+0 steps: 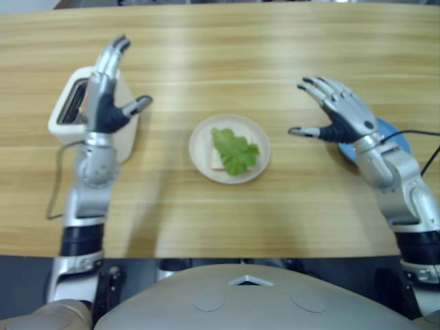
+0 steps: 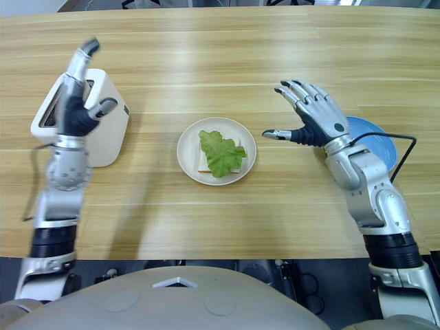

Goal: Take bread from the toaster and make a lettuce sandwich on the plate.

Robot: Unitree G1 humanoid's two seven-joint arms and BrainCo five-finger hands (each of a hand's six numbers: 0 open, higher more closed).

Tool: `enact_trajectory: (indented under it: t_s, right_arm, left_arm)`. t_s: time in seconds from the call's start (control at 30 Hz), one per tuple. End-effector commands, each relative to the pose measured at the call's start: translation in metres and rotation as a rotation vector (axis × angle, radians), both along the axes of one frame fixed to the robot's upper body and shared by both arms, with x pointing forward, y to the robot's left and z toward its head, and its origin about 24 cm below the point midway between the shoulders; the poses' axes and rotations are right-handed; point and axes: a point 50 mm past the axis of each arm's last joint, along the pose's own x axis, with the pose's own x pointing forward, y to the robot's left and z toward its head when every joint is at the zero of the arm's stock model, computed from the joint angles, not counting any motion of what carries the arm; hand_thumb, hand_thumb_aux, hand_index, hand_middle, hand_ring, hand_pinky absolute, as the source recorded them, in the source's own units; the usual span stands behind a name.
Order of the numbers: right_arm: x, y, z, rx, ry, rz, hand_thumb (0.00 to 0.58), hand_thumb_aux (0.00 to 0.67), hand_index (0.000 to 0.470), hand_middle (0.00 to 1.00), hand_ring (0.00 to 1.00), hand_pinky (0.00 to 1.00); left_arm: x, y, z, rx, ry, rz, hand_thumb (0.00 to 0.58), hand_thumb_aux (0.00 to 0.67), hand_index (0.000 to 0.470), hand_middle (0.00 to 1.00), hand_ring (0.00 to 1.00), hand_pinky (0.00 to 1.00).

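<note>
— Left hand [image 1: 106,106], right hand [image 1: 342,117]: state?
— Both released, fingers spread, empty. Left by toaster [image 2: 106,141], right near blue dish [image 2: 375,141].
— Sandwich?
— Lettuce [image 1: 234,150] on bread [image 2: 203,166] on plate [image 1: 199,148], centre.

Staged kitchen setup (likely a lab): toaster [image 2: 110,137] and plate [image 2: 183,152] on wooden table [image 2: 206,62].

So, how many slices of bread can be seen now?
2: one lies on the plate, under the lettuce, and one partly shows in the toaster. More may be hidden inside the toaster.
</note>
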Motion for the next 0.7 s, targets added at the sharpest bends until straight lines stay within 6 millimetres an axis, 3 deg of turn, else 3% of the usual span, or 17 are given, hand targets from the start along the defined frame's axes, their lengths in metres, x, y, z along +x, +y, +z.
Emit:
enact_trajectory:
  t_s: [0.03, 0.13, 0.27, 0.43, 0.7]
  right_arm:
    - [-0.004, 0.0, -0.017, 0.018, 0.057, -0.015, 0.0, 0.0, 0.0, 0.0, 0.0, 0.0]
    - [-0.004, 0.0, -0.02, 0.021, 0.064, -0.021, 0.0, 0.0, 0.0, 0.0, 0.0, 0.0]
    - [-0.002, -0.001, -0.021, -0.014, 0.056, -0.029, 0.0, 0.0, 0.0, 0.0, 0.0, 0.0]
    - [-0.001, -0.001, -0.022, -0.033, 0.052, -0.037, 0.0, 0.0, 0.0, 0.0, 0.0, 0.0]
    - [-0.004, -0.005, -0.028, -0.08, 0.061, -0.059, 0.0, 0.0, 0.0, 0.0, 0.0, 0.0]
  left_arm:
    - [0.001, 0.031, 0.004, 0.206, 0.114, 0.288, 0.0, 0.0, 0.0, 0.0, 0.0, 0.0]
    - [0.007, 0.051, 0.0, 0.232, 0.201, 0.415, 0.0, 0.0, 0.0, 0.0, 0.0, 0.0]
    - [0.018, 0.071, -0.03, 0.229, 0.407, 0.514, 0.0, 0.0, 0.0, 0.0, 0.0, 0.0]
    - [0.028, 0.079, -0.062, 0.209, 0.559, 0.54, 0.0, 0.0, 0.0, 0.0, 0.0, 0.0]
    - [0.032, 0.083, -0.072, 0.191, 0.614, 0.546, 0.0, 0.0, 0.0, 0.0, 0.0, 0.0]
